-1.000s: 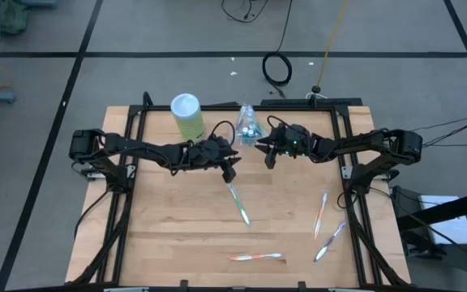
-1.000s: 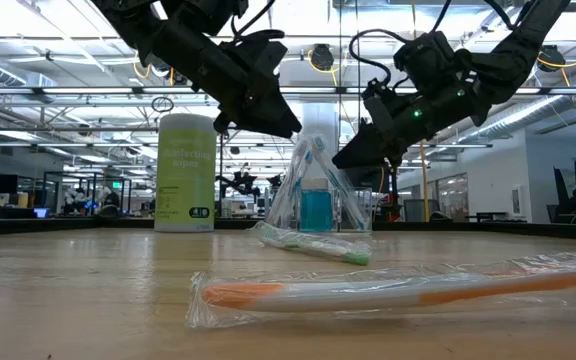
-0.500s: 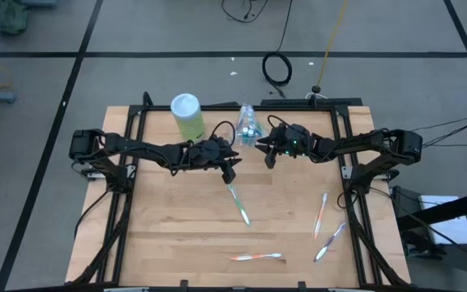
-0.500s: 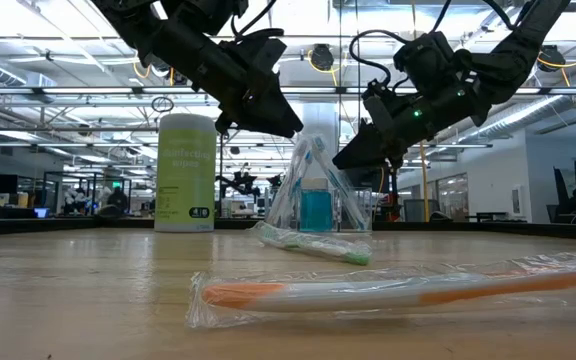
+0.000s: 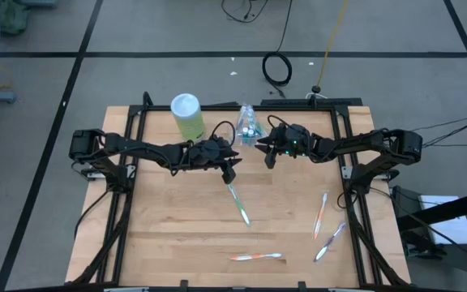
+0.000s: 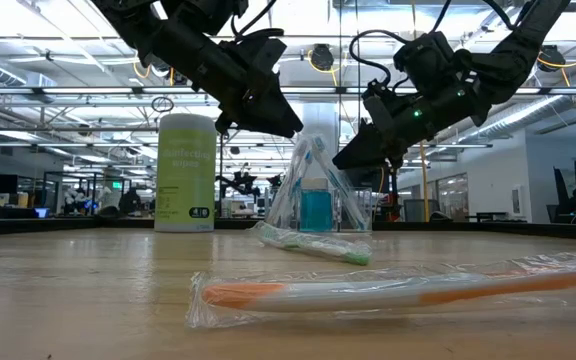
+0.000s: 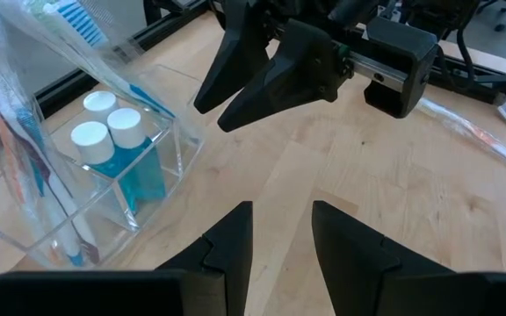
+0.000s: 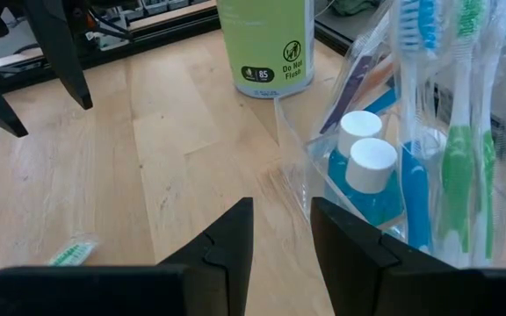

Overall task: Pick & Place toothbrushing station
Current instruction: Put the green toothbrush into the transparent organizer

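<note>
Nothing has moved since the earlier frame. Both grippers hover with fingers parted and empty. Between the left gripper (image 7: 279,233) fingers is bare wood; just beyond stands the clear holder (image 7: 104,167) with blue tubes (image 7: 117,145) and bagged toothbrushes (image 8: 451,132). The right gripper (image 8: 279,233) faces it from the other side, likely to steady it. A green toothbrush (image 5: 237,203) lies near the left fingers; wipes canister (image 5: 187,115) stands farther off.

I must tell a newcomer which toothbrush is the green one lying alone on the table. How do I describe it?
Start at the tall green wipes canister at the far edge of the wooden table. Toward the table's middle, below the left gripper, lies a wrapped toothbrush with green bristles. The other loose brushes lie nearer the front and right edges, two orange and one purple-blue.
</note>
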Robot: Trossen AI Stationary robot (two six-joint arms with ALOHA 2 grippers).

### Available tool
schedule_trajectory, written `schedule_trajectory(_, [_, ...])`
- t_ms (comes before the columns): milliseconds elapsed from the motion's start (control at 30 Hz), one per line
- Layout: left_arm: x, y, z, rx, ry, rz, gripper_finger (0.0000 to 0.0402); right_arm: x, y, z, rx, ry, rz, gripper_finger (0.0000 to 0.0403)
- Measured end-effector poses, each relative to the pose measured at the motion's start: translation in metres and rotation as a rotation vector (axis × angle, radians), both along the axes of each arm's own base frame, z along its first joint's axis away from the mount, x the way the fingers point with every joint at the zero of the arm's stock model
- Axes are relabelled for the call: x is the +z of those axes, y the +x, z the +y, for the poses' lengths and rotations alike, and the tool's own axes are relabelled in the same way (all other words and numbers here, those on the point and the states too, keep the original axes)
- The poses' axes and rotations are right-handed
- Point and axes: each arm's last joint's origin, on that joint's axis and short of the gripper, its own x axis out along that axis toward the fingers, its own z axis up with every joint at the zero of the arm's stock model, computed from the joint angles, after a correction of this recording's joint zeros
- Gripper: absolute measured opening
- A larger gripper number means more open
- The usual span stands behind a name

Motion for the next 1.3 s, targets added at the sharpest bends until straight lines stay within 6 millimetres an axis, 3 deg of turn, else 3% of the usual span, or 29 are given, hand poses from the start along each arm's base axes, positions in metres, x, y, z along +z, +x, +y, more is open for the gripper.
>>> schedule_trajectory(333, [0.0,0.0,0.0,-0.001,0.001,0.0,0.0124,0.0,0.0,0.0,0.0,0.0,0.0,0.0111])
schedule_trajectory(467, [-0.002,0.0,-0.003,-0.104,0.007,0.029,0.0124,0.0,0.0,0.0,0.0,0.0,0.0,0.0111])
schedule_trajectory(900, [-0.01,-0.004,-0.043,-0.518,0.095,0.14,0.0124,0.0,0.0,0.0,0.0,0.0,0.0,0.0111])
schedule_trajectory(1133, [-0.015,-0.006,-0.066,-0.618,0.147,0.172,0.0124,0.0,0.0,0.0,0.0,0.0,0.0,0.0111])
schedule_trajectory(1300, [-0.023,-0.004,-0.071,-0.595,0.16,0.199,0.0124,0.0,0.0,0.0,-0.001,0.0,0.0,0.0112])
